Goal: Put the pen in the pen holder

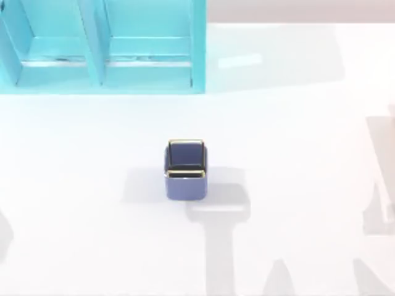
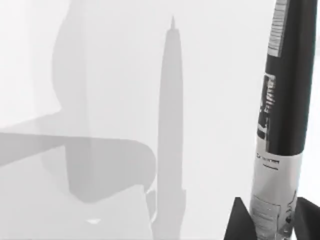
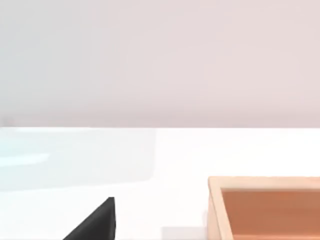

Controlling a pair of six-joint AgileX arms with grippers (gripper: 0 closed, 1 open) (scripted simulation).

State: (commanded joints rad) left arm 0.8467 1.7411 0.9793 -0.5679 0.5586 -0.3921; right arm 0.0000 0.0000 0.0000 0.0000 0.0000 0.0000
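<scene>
The pen holder (image 1: pixel 185 169), a small periwinkle-blue square cup with a thin gold rim, stands upright near the middle of the white table (image 1: pixel 296 154) in the top view. In the left wrist view, the pen (image 2: pixel 285 100) has a black upper body and a silver printed lower part. It sits between two dark fingers (image 2: pixel 239 222) of my left gripper (image 2: pixel 272 220), which is shut on it. The pen's long shadow falls on the white surface behind it. One dark fingertip (image 3: pixel 100 220) of my right gripper pokes into the right wrist view above the table.
A large turquoise shelf unit (image 1: pixel 102 46) stands at the table's back left. An open wooden box (image 3: pixel 265 207) lies on the table in the right wrist view. Arm shadows fall along the table's front and right edges.
</scene>
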